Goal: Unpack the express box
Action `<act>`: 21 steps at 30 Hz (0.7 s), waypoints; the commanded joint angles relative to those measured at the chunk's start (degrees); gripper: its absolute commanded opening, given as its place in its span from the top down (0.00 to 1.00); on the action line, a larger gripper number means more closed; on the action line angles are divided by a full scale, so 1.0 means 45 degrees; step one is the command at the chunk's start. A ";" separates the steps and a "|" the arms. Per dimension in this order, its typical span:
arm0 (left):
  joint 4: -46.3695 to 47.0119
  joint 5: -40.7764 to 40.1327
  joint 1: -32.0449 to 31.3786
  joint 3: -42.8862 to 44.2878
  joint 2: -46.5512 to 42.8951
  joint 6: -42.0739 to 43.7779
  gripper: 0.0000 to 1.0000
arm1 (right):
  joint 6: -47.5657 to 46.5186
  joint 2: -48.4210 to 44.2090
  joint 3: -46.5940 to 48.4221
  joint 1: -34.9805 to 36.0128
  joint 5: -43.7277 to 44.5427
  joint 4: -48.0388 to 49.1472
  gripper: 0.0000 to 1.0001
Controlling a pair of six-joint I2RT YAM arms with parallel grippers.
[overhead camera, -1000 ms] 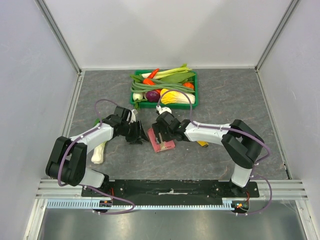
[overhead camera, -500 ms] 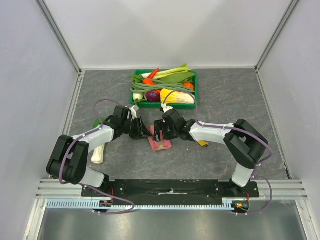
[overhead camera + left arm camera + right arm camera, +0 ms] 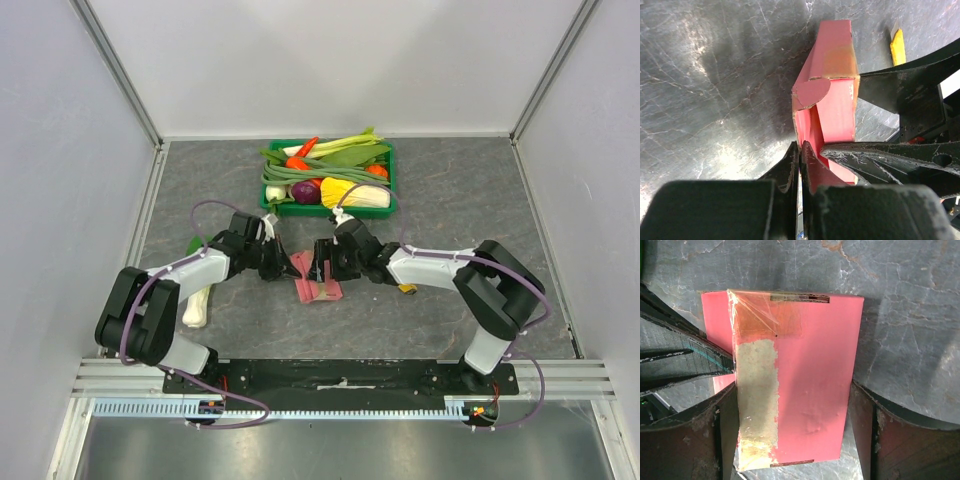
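Observation:
The express box [image 3: 322, 290] is a flat pink carton lying mid-table between both arms. In the right wrist view its broad face [image 3: 810, 355] shows a worn strip of tape along the left edge. My right gripper [image 3: 794, 390] straddles it, one finger pressed against each long side. In the left wrist view the box [image 3: 837, 100] has an end flap loose. My left gripper [image 3: 800, 146] is shut, its tips pinching the thin pink flap at the box's near left end. From above, the left gripper [image 3: 285, 262] and right gripper [image 3: 327, 262] meet at the box.
A green crate [image 3: 330, 209] full of vegetables stands behind the box. A white-stalked vegetable [image 3: 197, 307] lies by the left arm, with something green [image 3: 193, 243] behind it. A small yellow item [image 3: 406, 288] lies under the right arm. Panels enclose three sides.
My left gripper has gone from open to shut while moving right onto the box's end. The right gripper and box have barely moved.

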 commanded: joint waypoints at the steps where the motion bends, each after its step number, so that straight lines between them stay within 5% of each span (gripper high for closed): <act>1: -0.1636 -0.0400 -0.0001 0.1157 -0.0684 0.0840 0.98 | 0.0327 -0.1241 -0.0587 -0.0172 0.0890 -0.0196 0.16; 14: -0.5840 -0.0693 -0.0001 0.3816 -0.1134 0.2638 0.98 | -0.0044 -0.2219 -0.0472 -0.0406 0.2124 -0.1582 0.09; 21: -0.6777 -0.0499 -0.0021 0.4616 -0.0842 0.2989 0.98 | -0.0102 -0.2141 -0.0238 -0.0406 0.2611 -0.2187 0.17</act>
